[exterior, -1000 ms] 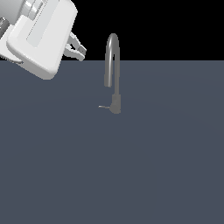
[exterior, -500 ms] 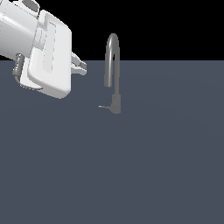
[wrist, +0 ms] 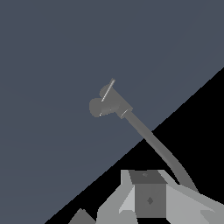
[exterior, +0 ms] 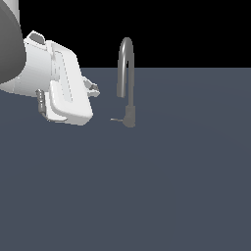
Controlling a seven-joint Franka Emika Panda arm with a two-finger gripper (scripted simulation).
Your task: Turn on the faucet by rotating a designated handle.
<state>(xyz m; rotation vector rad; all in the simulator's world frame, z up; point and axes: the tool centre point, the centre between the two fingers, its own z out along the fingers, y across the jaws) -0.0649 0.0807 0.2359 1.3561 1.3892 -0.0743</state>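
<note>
Grey metallic gooseneck faucet [exterior: 126, 78] stands upright on my dark worktop [exterior: 171, 186]; its thin rod handle [exterior: 116, 119] points toward the exterior view's left. My pincer's [exterior: 92, 88] spread I cannot tell.

Open floor surrounds the faucet [exterior: 126, 83]; only its spout obstructs.

Flat slate-grey floor [exterior: 166, 186], plain and unmarked, running back to a black backdrop. Standing directly on it, a grey faucet [exterior: 126, 83] on a short thick base, with thin handle [exterior: 116, 119] jutting toward the exterior view's left.
</note>
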